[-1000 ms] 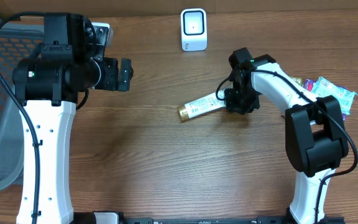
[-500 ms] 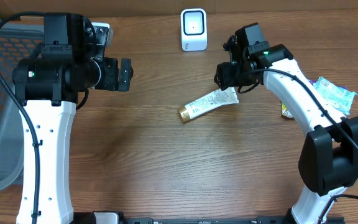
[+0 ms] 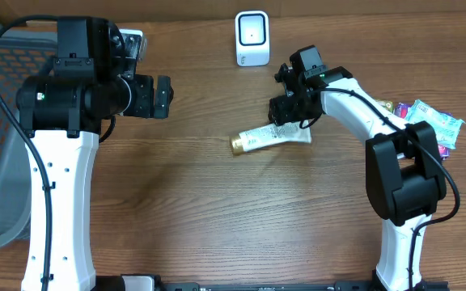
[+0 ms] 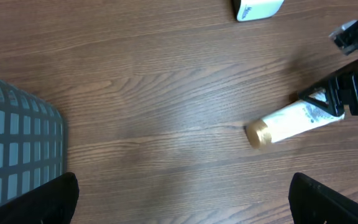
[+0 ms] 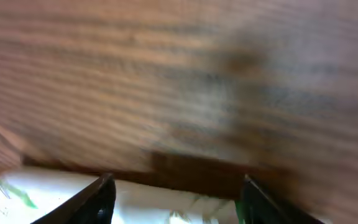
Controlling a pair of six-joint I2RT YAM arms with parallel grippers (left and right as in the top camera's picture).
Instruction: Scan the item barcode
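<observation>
White tube (image 3: pixel 267 138), gold-capped, lies mid-frame on the wooden table (image 3: pixel 217 218). My right gripper (image 5: pixel 174 202) sits over its flat end, fingers (image 5: pixel 103 200) apart. My left gripper (image 3: pixel 162 97), upper left, gapes wide, holding nothing.

My left arm (image 3: pixel 59 186) stands upright on the left side, wrist bent toward the right. The left gripper (image 3: pixel 162 97) is spread wide, fingers (image 4: pixel 55 199) at the near corners of its wrist view. My right arm (image 3: pixel 354 101) reaches left across the middle, right gripper (image 3: pixel 285 113) pointed down, jaws apart.
</observation>
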